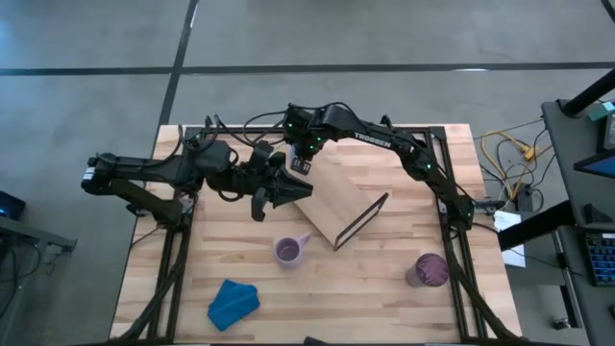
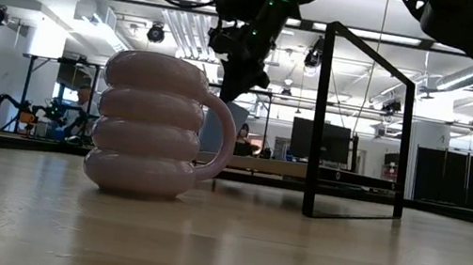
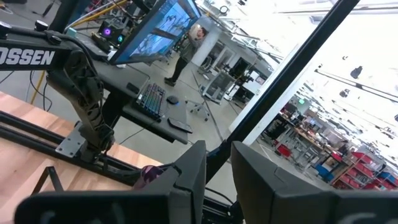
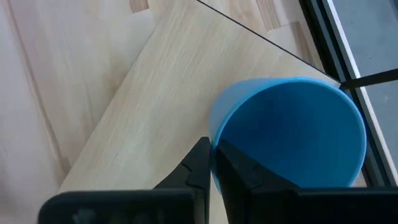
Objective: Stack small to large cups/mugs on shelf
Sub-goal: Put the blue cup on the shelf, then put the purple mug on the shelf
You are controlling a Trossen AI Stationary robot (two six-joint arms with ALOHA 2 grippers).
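The shelf (image 1: 336, 197) stands slantwise mid-table, with its black wire leg (image 2: 362, 124) upright at one end. My right gripper (image 1: 303, 163) is over the board's far-left corner, shut on the small light-blue cup (image 4: 292, 130). My left gripper (image 1: 288, 192) is high above the shelf's left end, slightly open. The pale-lilac mug (image 1: 288, 252) stands on the table just in front of the shelf and is large in the low view (image 2: 147, 128). The dark-purple cup (image 1: 428, 271) stands on the table at the near right. My left gripper holds nothing between its two fingers. It comes level from the table's left. My right gripper holds the light-blue cup by its rim (image 4: 217, 146), one finger inside and one outside, from above and pointing down. The cup is upright with its mouth up, over the shelf's board (image 4: 155, 93). Whether its base touches the board I cannot tell.
A crumpled blue cloth (image 1: 233, 303) lies near the table's front left. Black rails (image 1: 452, 231) run along the table's sides. The right part of the board and the table's near middle are bare wood.
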